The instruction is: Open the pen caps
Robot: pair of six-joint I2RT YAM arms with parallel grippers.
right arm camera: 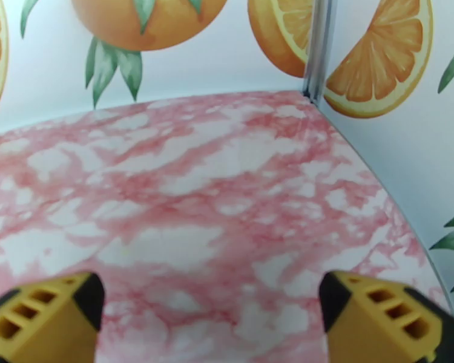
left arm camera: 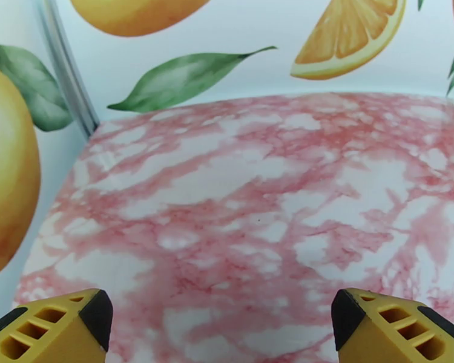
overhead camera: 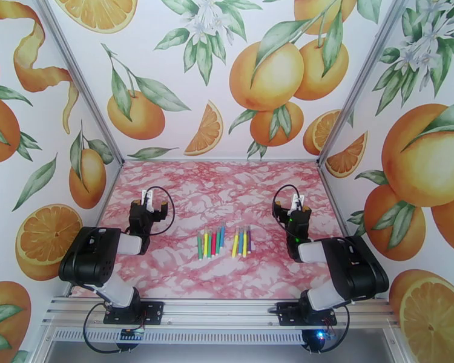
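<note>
Top external view is showing the pens (overhead camera: 224, 242) lying loose in two clusters mid-surface (overhead camera: 178, 276), between the left gripper (overhead camera: 148, 199) and right gripper (overhead camera: 295, 202), both with fingers (left arm camera: 57, 325) spread wide, holding nothing. Pens are likely handling light, stiff, slick, roll-prone: one gripper pinching the barrel, the other pulling the pen caps, too small to discern.

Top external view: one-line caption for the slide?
Left hand and right hand, both open, flank a row of coloured marker pens on the pink marbled table.
</note>
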